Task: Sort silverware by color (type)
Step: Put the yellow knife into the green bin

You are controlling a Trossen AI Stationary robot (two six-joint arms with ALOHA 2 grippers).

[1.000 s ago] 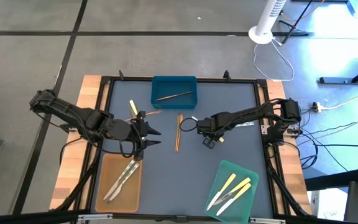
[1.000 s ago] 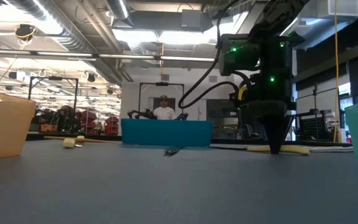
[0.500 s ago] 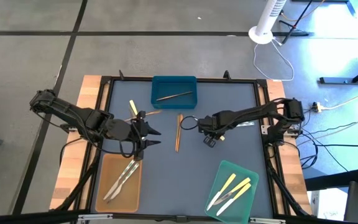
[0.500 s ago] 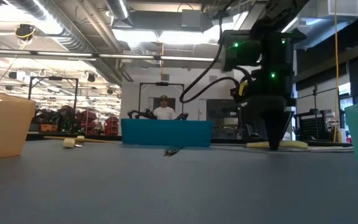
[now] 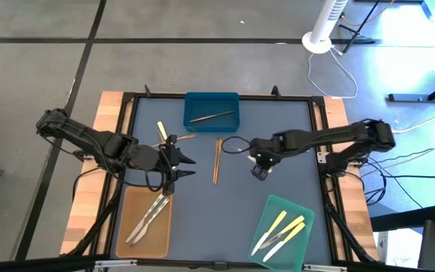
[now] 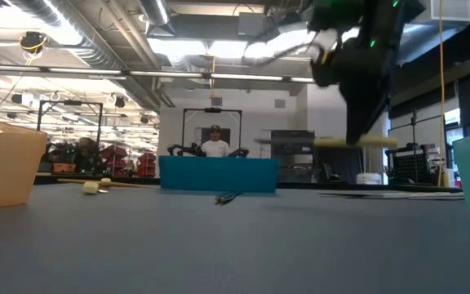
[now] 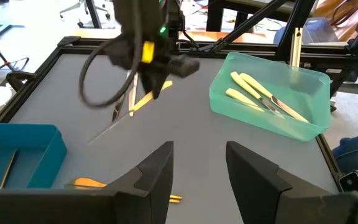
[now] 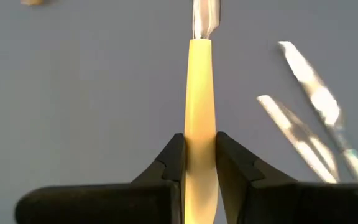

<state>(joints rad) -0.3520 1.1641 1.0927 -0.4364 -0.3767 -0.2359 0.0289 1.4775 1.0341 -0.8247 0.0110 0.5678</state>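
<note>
Now my right gripper [image 8: 199,163] is pinched tight on a pale yellow knife [image 8: 201,118], lifted above the counter [image 5: 278,128]. My left gripper [image 7: 197,167] waits open beside the tan tray [image 5: 127,219].

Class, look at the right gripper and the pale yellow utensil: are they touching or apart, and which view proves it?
Touching. The right wrist view shows the right gripper with both fingers pressed against the sides of the pale yellow utensil; the low view shows it lifted off the table.
</note>
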